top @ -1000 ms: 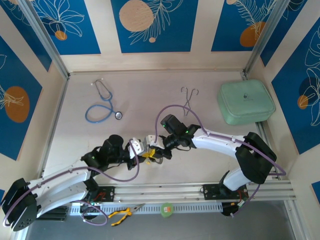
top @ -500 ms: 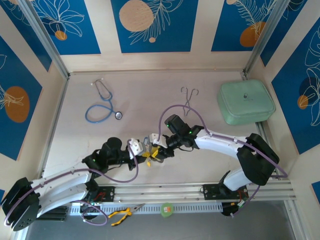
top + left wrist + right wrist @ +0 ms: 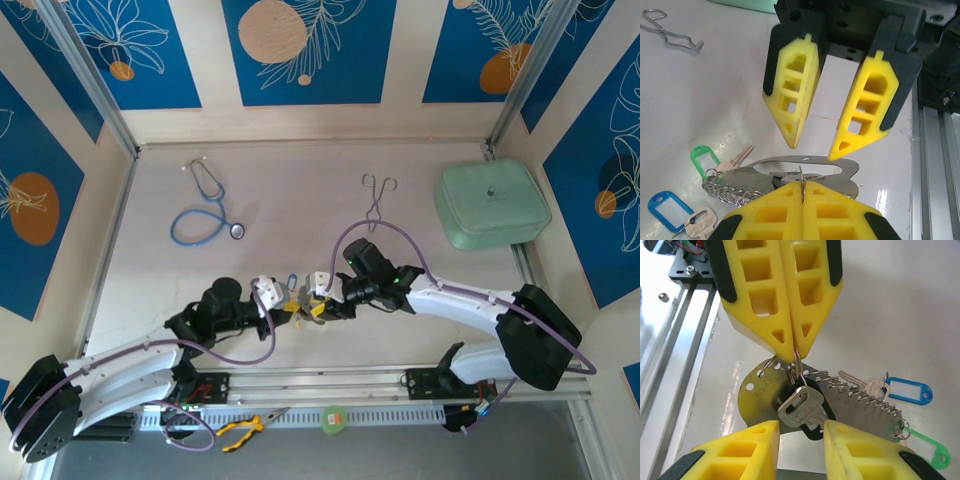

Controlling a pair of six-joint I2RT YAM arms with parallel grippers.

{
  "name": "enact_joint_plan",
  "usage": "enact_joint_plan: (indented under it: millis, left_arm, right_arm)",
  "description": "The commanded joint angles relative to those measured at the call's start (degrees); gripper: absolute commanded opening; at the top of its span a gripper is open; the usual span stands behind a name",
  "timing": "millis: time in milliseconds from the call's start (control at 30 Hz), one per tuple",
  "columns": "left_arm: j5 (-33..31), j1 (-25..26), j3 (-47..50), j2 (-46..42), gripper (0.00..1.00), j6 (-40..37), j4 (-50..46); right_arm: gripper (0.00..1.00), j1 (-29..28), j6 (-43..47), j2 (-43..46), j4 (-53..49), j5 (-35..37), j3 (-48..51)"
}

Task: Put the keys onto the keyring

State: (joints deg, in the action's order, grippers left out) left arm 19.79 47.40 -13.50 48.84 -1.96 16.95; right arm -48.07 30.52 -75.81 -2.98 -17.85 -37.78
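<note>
Pale surface (image 3: 300,190) underneath. Near front rail (image 3: 400,380), left tool (image 3: 802,187) pinched tight on keyring (image 3: 756,390) wire. Opposite, right tool (image 3: 814,150) spread apart, gripping nothing. On ring hung black-headed key (image 3: 800,407); blue-tagged key (image 3: 700,222) lay on surface beside green tag (image 3: 705,159).

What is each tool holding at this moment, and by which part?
The left tool pinches the thin wire ring at the keyring between its fingertips. The right tool is open and holds nothing.
</note>
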Motion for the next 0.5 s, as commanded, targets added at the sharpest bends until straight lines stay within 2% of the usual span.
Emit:
enact_joint_plan:
  millis: [0, 467]
  left_arm:
    - [-0.97, 0.33, 0.83, -0.43, 0.0, 1.84, 3.23]
    - [-0.66, 0.36, 1.54, -1.13, 0.0, 2.76, 3.44]
  right_arm:
    - [0.3, -1.03, 2.23, 0.49, 3.17, 1.8, 0.41]
    - [0.27, -2.37, 3.63, -3.0, 5.1, 0.03, -1.85]
